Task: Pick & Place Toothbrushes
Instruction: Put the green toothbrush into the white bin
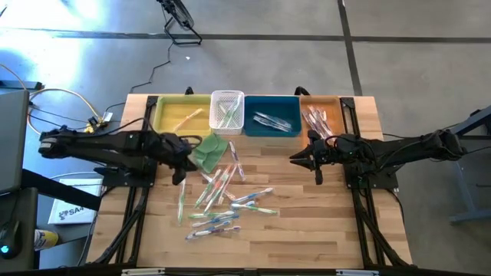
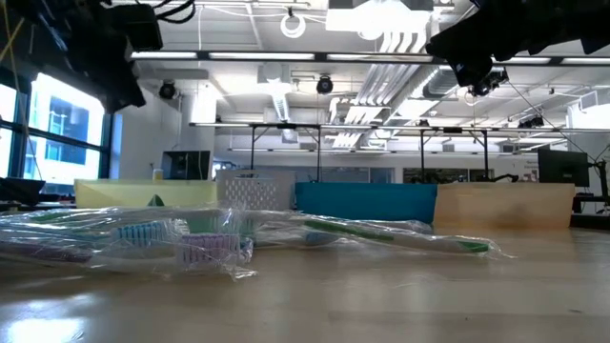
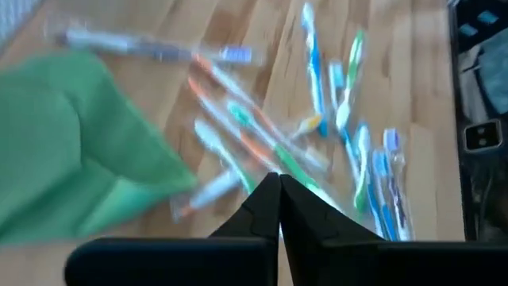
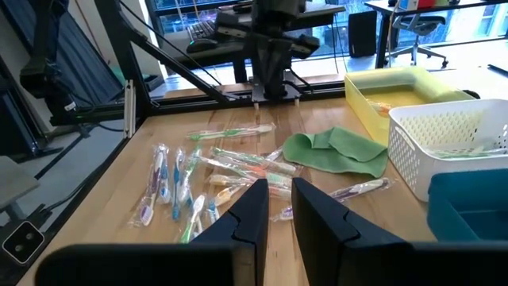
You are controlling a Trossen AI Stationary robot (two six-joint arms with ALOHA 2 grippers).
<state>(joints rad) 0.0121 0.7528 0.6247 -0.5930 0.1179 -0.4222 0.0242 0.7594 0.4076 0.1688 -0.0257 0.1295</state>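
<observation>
Several wrapped toothbrushes (image 1: 222, 198) lie loose in a heap on the wooden table, also seen in the left wrist view (image 3: 317, 135), the right wrist view (image 4: 214, 171) and the low view (image 2: 191, 243). A folded green cloth (image 1: 209, 152) rests flat beside them. My left gripper (image 1: 190, 153) hovers shut above the cloth's left edge, its fingertips meeting (image 3: 278, 179) with nothing between them. My right gripper (image 1: 295, 159) hangs in the air right of the heap, its fingers a narrow gap apart (image 4: 278, 191) and empty.
Along the far edge stand a yellow bin (image 1: 165, 115), a white slotted basket (image 1: 228, 98), a blue bin (image 1: 280, 103) and a tan bin (image 1: 330, 103), each with toothbrushes inside. Bare wood lies near the front edge and to the right of the heap.
</observation>
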